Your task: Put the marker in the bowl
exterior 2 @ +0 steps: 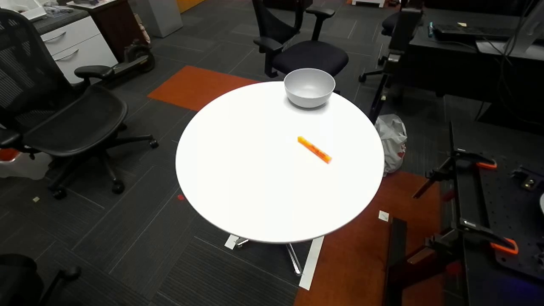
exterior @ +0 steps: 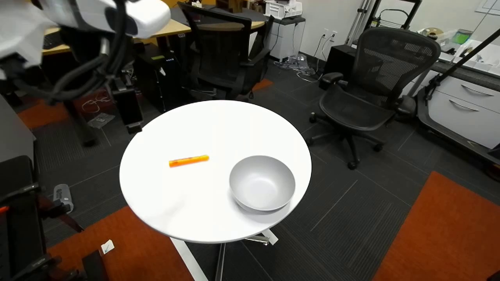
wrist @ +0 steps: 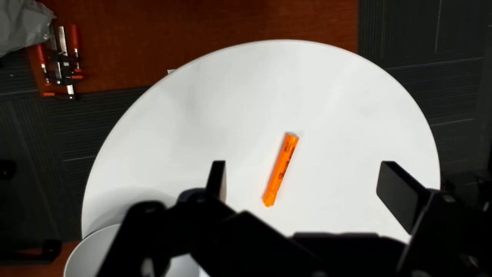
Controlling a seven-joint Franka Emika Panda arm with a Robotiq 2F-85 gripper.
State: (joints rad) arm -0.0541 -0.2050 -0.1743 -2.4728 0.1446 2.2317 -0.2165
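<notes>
on the white table (wrist: 326,96), the marker (wrist: 280,170) bears dark, illegible lettering (wrist: 285,164).

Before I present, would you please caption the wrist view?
Open gripper framing orange marker on white table, grey bowl partly hidden.

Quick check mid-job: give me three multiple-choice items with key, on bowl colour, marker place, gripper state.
1. What colour is the bowl? A red; B green; C grey.
2. Where is the marker? A on the table, outside the bowl; B in the bowl; C under the bowl.
3. How is the gripper? A shut on the marker; B open; C shut on nothing.

1 C, its grey shows in both exterior views; 2 A, it lies apart from the bowl there; 3 B, the wrist view shows jaws wide apart.
</notes>
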